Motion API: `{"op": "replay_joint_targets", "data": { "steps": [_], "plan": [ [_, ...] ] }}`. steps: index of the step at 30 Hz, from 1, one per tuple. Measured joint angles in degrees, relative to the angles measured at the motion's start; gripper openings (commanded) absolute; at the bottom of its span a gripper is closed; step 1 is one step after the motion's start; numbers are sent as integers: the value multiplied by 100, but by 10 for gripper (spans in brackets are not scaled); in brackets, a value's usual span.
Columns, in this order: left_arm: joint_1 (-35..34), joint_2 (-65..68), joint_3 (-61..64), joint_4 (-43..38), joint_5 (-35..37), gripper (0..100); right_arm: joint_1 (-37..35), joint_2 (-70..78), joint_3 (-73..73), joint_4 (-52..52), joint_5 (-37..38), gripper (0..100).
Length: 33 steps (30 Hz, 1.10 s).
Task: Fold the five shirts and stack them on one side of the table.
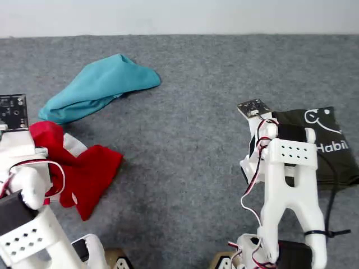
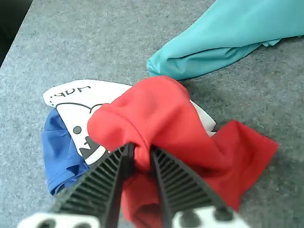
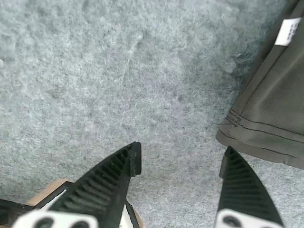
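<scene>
Holding a raised fold of the red shirt (image 2: 171, 118) in the left claw (image 2: 140, 156), shut tight on the cloth and carrying nothing else. Lying crumpled at the left side of the desk (image 1: 196, 123), partly on top of a white shirt (image 2: 66, 114) with a drawing, and with a blue shirt (image 2: 59, 152) touching the white one on the side away from the red. Just beyond this pile, seeing a teal shirt (image 2: 223, 38), loosely bunched, near the red but apparently not under it. Across at the other side of the desk, finding a dark shirt (image 1: 331, 145) already folded flat, probably the start of the stack. Beside its edge, noting the right claw (image 3: 183, 154) over bare grey surface, partly open and holding nothing. Judging the step in hand as pulling the red shirt out to the open middle for folding. Could go wrong in a few ways: may drag the white shirt along, because of lying pressed under the red cloth; may slip out of the pinch, because of gripping only one bunched fold; may arrive as a twisted lump, hard to spread flat with one point caught. Also should stay away from the folded dark shirt when spreading, or else may push it open again.
</scene>
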State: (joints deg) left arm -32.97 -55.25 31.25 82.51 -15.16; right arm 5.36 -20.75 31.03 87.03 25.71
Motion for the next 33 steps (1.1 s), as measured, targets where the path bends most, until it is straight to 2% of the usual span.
{"op": "replay_joint_targets", "data": {
  "steps": [6,9,11,17,19,22,29,33],
  "plan": [
    [9,0,0,0,-9,13,0,0,0,0,0,274],
    [466,0,0,211,18,13,0,0,0,0,0,274],
    [1178,0,0,536,-18,13,0,0,0,0,0,274],
    [4000,0,0,1292,-993,13,9,0,0,0,0,274],
    [4378,0,0,1292,-1116,13,0,0,0,0,0,274],
    [4545,0,-88,1248,-1160,13,0,0,0,0,0,274],
    [4563,0,-580,501,-1134,55,0,0,0,0,0,274],
    [4053,193,-79,-149,-976,115,0,0,0,0,0,274]
  ]
}}
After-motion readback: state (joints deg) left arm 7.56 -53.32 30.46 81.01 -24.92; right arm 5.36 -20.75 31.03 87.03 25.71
